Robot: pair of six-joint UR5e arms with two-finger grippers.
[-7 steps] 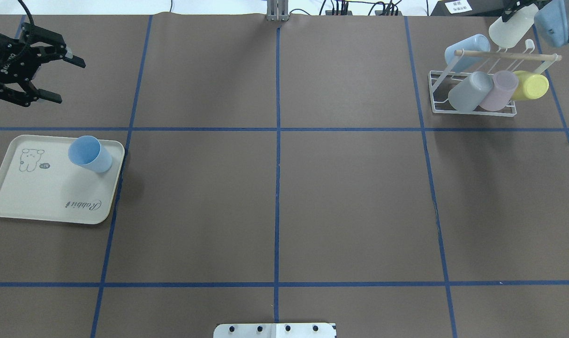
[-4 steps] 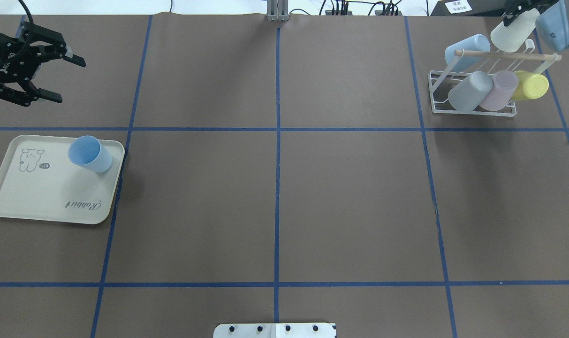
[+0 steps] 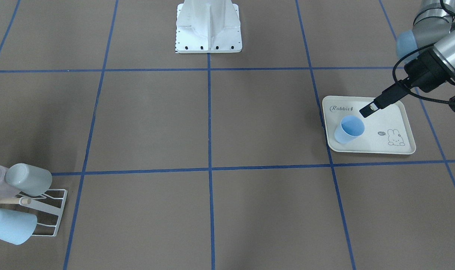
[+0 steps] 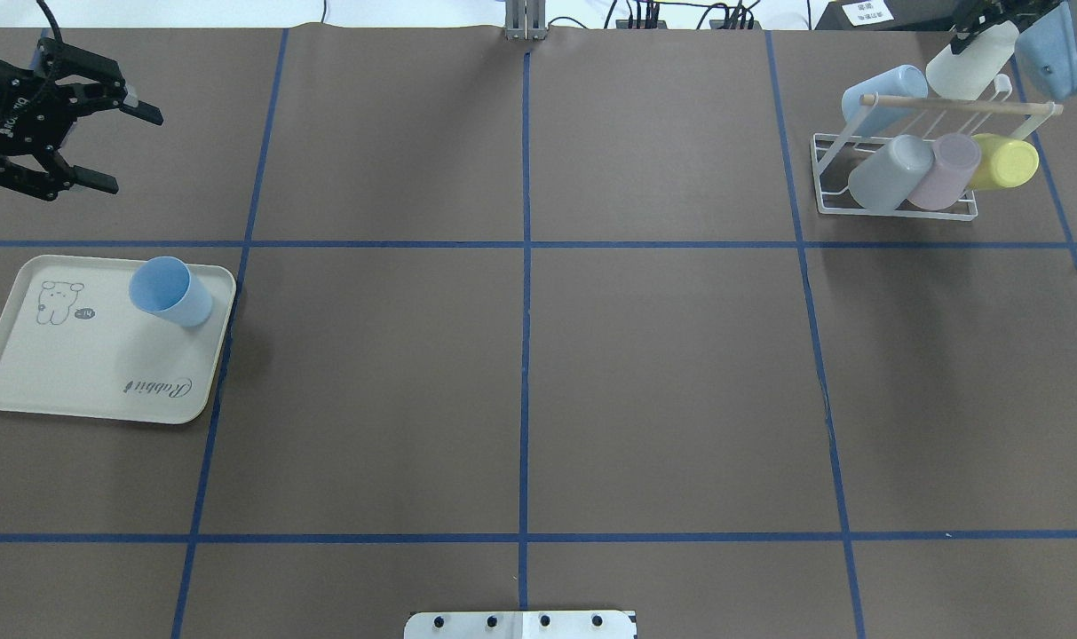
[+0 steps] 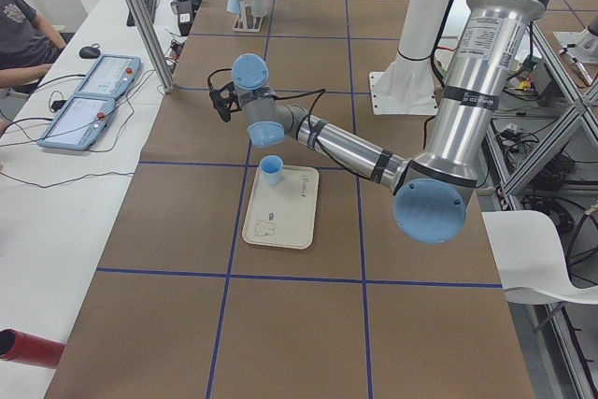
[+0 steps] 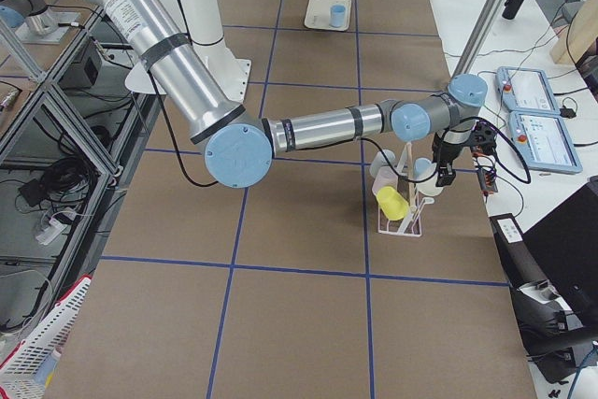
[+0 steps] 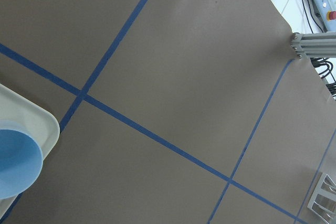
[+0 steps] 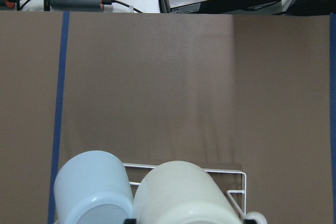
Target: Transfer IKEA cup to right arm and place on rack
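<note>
I'm seating the white cup (image 4: 966, 69) on the rack (image 4: 898, 213), right gripper (image 4: 980, 25) clamped on it; next I'd release gently (left gripper (image 4: 130, 151) hangs spread near the tray (image 4: 23, 390)).

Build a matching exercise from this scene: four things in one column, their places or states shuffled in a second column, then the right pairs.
Things
1. blue cup
2. yellow cup
3. left gripper
4. cream cup

Places or states
A. open and empty, clear of every cup
B. tilted over the far row of the wire rack
C. upright on the rabbit-print tray
D. on the rack's near row, next to the purple cup

Pairs: 1-C, 2-D, 3-A, 4-B
</note>
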